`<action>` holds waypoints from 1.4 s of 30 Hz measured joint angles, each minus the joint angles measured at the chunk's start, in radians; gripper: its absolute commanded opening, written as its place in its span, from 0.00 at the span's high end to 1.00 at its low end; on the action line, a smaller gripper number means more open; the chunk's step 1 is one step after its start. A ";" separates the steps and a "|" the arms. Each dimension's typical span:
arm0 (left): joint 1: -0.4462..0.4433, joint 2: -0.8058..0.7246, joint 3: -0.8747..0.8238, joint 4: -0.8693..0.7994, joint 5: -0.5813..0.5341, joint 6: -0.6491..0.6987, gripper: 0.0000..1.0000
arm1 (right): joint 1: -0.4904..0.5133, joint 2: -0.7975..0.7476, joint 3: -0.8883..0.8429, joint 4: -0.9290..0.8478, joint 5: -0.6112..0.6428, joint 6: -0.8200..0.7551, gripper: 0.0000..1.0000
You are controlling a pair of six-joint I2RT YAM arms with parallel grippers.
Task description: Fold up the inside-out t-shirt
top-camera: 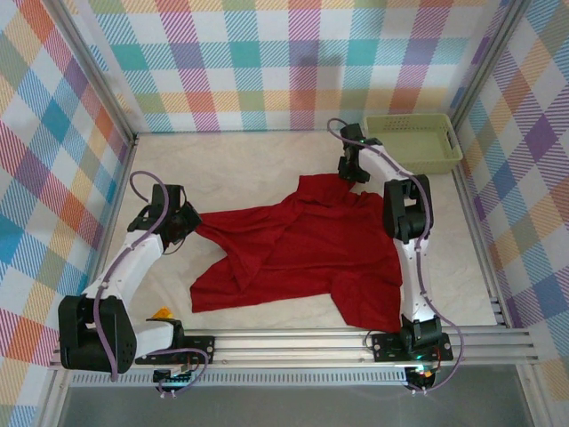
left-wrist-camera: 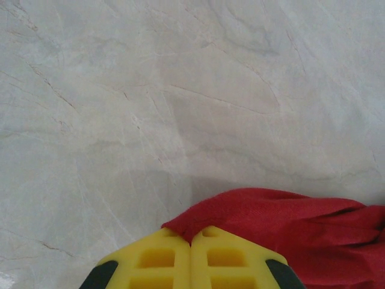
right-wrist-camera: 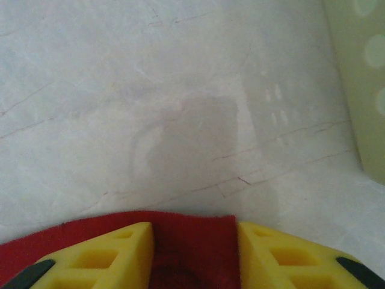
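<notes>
Pale tabletop [top-camera: 231, 165] bare beyond t-shirt [top-camera: 302, 249] edges

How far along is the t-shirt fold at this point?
Barely begun. No neat fold shows: the t-shirt lies rumpled and spread across the table. In hand: the left gripper is shut on its left edge, and the right gripper has open jaws straddling its far edge. Left: flattening and all the folds.
</notes>
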 measured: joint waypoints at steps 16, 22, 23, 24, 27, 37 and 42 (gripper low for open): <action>0.063 0.081 0.186 -0.045 -0.005 0.003 1.00 | -0.001 -0.014 0.144 -0.021 -0.027 -0.091 1.00; 0.175 0.121 0.306 -0.034 0.069 0.002 1.00 | -0.012 -0.213 0.166 0.017 -0.021 -0.160 1.00; 0.187 0.123 0.320 -0.032 0.082 0.002 1.00 | -0.016 -0.257 0.161 0.034 -0.020 -0.169 1.00; 0.200 0.126 0.338 -0.028 0.098 0.003 1.00 | -0.022 -0.309 0.146 0.056 -0.020 -0.180 1.00; 0.220 0.129 0.378 -0.018 0.140 0.003 1.00 | -0.040 -0.464 0.059 0.135 -0.027 -0.198 1.00; 0.231 0.340 0.595 -0.023 0.272 0.039 1.00 | -0.099 -0.587 -0.099 0.282 -0.159 -0.211 1.00; 0.231 0.500 0.699 -0.050 0.313 0.058 1.00 | -0.099 -0.517 -0.098 0.307 -0.214 -0.214 1.00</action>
